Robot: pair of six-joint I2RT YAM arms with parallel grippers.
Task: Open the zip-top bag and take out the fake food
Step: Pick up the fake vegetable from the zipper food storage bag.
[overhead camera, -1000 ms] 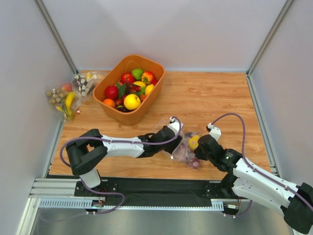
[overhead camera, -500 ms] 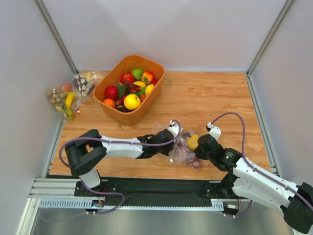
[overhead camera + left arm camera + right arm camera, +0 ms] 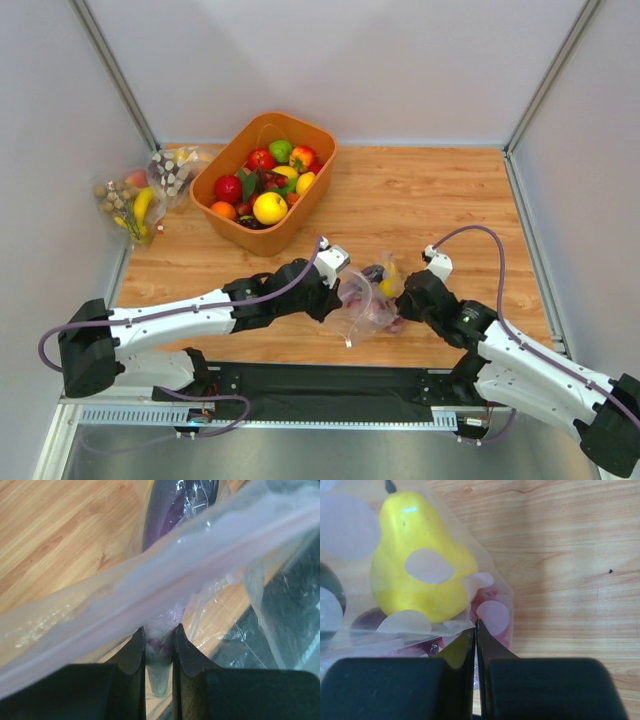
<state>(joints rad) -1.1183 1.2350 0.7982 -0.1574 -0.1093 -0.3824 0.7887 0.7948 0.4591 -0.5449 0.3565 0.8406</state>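
The zip-top bag (image 3: 360, 308) lies crumpled on the wooden table between my two grippers. My left gripper (image 3: 338, 293) is shut on a fold of its clear plastic (image 3: 159, 652), just under the zip strip (image 3: 165, 575), which runs slantwise across the left wrist view. A long purple piece (image 3: 172, 507) of fake food shows through the bag beyond it. My right gripper (image 3: 402, 303) is shut on the bag's opposite edge (image 3: 492, 615). Inside the bag, right before these jaws, sit a yellow pear (image 3: 417, 562) and something red.
An orange basket (image 3: 280, 238) full of plastic fruit stands at the back left. Clear bags with a banana and nuts (image 3: 135, 200) lie against the left wall. A black rail (image 3: 300, 385) runs along the near edge. Grey walls close in both sides.
My left gripper has closed on the bag and drawn back to the left, its arm swinging low and outward. The bag is stretched between both grippers. The right gripper has stayed put.
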